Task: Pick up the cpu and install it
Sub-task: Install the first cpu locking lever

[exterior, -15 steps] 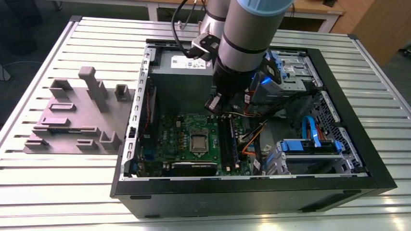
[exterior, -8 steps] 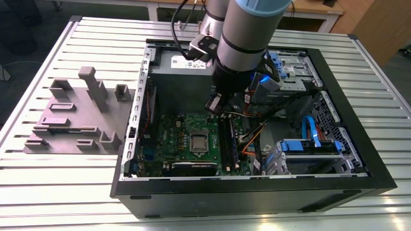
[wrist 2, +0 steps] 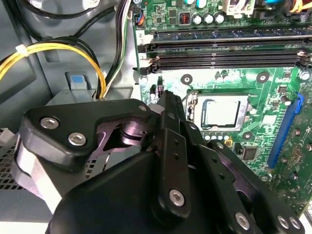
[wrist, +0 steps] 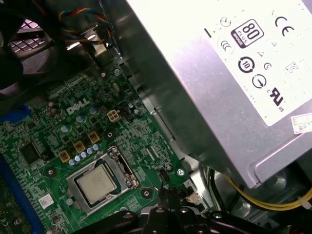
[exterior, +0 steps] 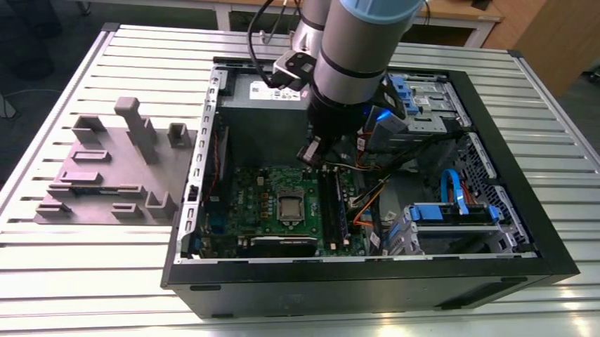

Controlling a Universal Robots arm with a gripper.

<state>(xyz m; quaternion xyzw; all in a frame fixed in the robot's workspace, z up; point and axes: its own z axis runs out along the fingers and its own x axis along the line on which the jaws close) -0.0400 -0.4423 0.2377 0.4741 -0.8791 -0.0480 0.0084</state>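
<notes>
Exterior view: tool hangs above green board, inside open computer case on counter. Cpu sits in socket. Both wrist views: cpu seated, tool fingers narrow, holding nothing. Install looks done.

Exterior view: even overhead light, slatted table bright, case interior dimmer, deepest shadow under the arm around 12 o'clock of the board. Second wrist view: board sharp and well lit, glare on the cpu lid; black gripper body up close, dark, soft. First wrist view: PSU label blown out at 1 o'clock, fan corner at 10 o'clock dark, cpu in focus.
</notes>
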